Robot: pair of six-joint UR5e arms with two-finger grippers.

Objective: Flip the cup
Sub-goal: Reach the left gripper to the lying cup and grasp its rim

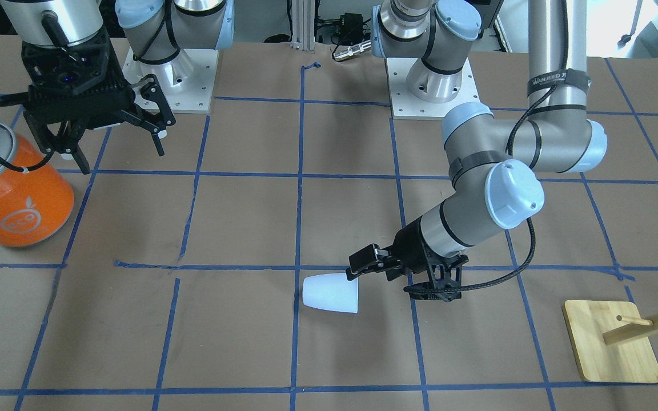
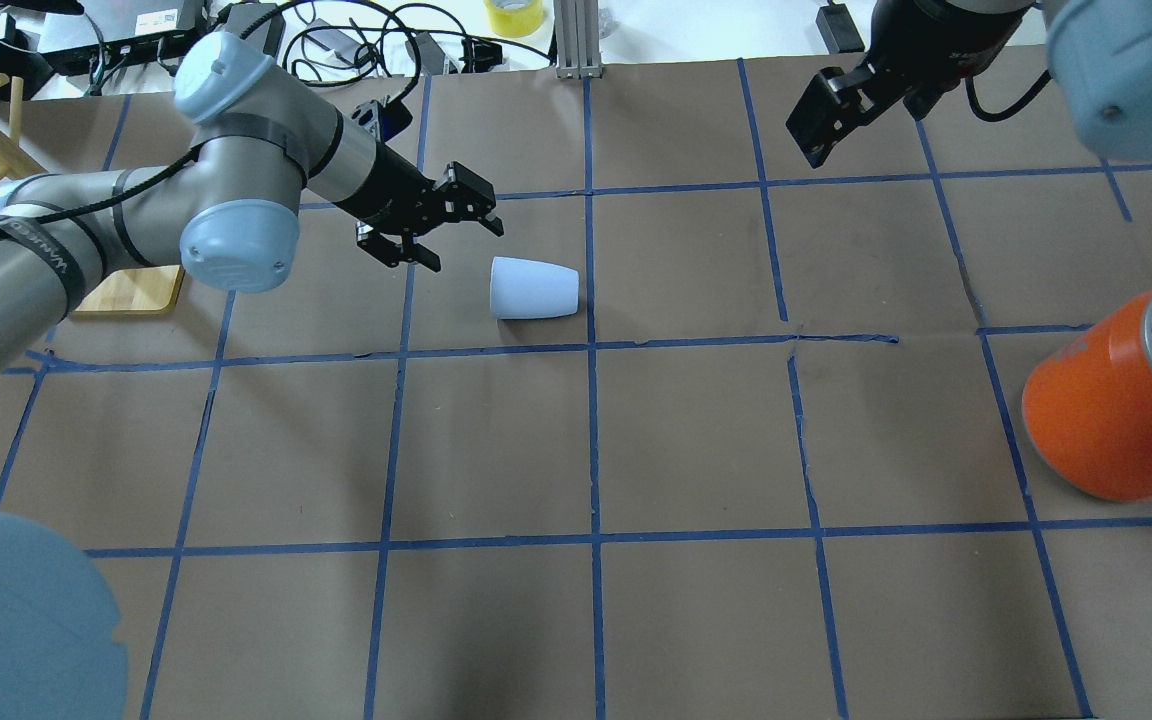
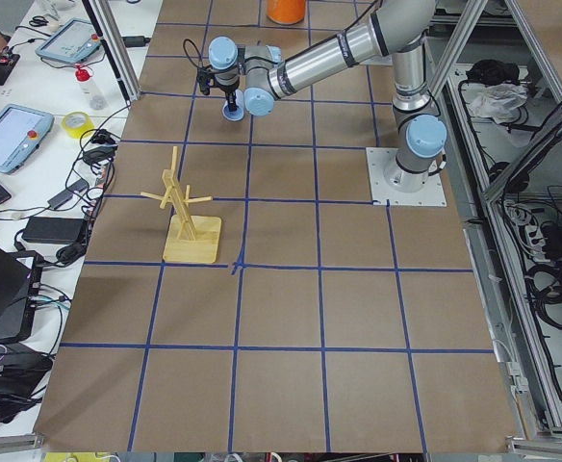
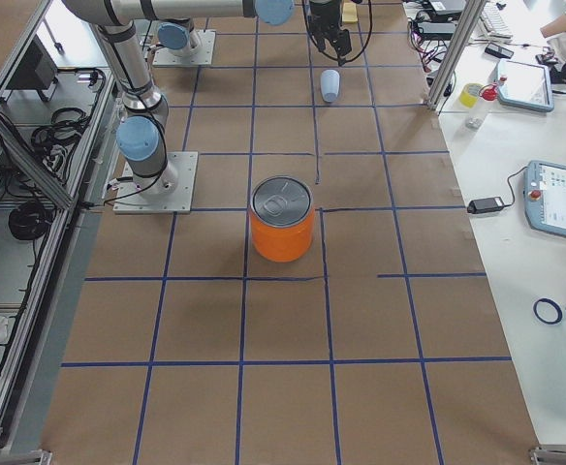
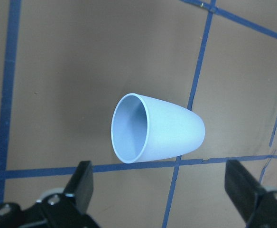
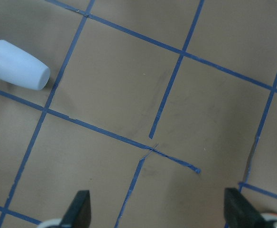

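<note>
The small pale blue-white cup [image 2: 534, 289] lies on its side on the brown table, its open mouth turned toward my left gripper; it also shows in the front view [image 1: 332, 292] and the left wrist view [image 5: 157, 128]. My left gripper [image 2: 464, 247] is open and empty, well above the table, higher than the cup, off its mouth end and apart from it. In the left wrist view its fingertips [image 5: 84, 173] stand wide on either side below the cup. My right gripper [image 1: 122, 157] is open and empty, raised far from the cup, which shows small in its wrist view [image 6: 17, 65].
A big orange can [image 2: 1106, 410] with a silver lid stands near the right arm's side, also in the front view [image 1: 17, 200]. A wooden peg stand on a square base [image 1: 612, 342] is on the left arm's side. Blue tape lines grid the table.
</note>
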